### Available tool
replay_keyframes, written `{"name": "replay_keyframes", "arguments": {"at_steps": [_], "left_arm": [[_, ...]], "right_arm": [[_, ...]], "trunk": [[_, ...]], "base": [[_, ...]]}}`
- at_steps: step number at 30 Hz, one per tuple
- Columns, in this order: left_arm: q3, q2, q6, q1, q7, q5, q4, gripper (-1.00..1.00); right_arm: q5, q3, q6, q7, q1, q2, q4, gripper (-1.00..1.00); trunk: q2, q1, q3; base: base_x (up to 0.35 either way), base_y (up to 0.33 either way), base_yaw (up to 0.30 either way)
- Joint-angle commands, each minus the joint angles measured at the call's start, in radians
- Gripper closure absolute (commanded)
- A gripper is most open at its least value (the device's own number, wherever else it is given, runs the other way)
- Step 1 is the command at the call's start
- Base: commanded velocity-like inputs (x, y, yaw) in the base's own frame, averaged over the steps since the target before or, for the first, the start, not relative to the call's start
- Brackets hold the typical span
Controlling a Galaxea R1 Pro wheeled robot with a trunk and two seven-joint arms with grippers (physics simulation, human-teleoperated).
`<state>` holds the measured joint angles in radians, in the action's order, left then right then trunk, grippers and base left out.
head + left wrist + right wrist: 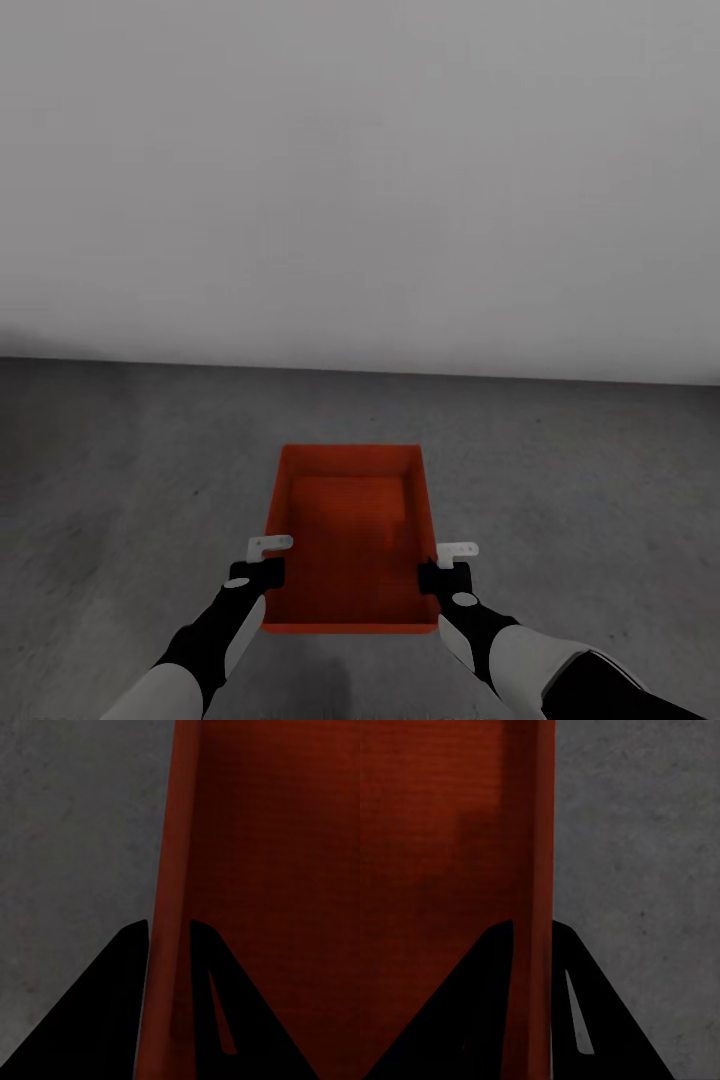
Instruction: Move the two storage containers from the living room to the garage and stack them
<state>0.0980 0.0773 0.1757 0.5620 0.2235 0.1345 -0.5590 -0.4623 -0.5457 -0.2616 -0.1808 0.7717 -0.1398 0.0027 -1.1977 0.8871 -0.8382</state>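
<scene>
Grey concrete floor [120, 480] meets plain white wall [360, 170].

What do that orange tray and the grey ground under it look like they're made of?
The storage container looks like thin moulded plastic, though that's a guess: even orange-red colour, matte, with faint fine ribbing across its bottom and a thin wall that both grippers pinch. The floor looks like bare concrete: dark grey, dull, slightly mottled and speckled, without seams or planks.
</scene>
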Motion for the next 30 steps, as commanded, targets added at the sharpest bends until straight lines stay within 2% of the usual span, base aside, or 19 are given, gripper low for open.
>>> {"name": "replay_keyframes", "arguments": {"at_steps": [1,5,30], "left_arm": [[-0.009,-0.001,0.008,0.001,0.027,-0.015,-0.006,1.00],[-0.009,-0.001,0.008,0.001,0.027,-0.015,-0.006,1.00],[-0.009,-0.001,0.008,0.001,0.028,-0.015,-0.006,1.00]], "right_arm": [[-0.029,0.000,-0.008,-0.006,0.000,0.000,0.003,1.00],[-0.029,0.000,-0.008,-0.006,0.000,0.000,0.003,1.00],[-0.029,0.000,-0.007,-0.006,0.000,0.000,0.003,1.00]], "trunk": [[0.000,0.000,-0.002],[0.000,0.000,-0.004],[-0.175,0.096,-0.083]], "base": [[0.000,0.000,0.000],[0.000,0.000,0.000],[0.000,0.000,0.000]]}}
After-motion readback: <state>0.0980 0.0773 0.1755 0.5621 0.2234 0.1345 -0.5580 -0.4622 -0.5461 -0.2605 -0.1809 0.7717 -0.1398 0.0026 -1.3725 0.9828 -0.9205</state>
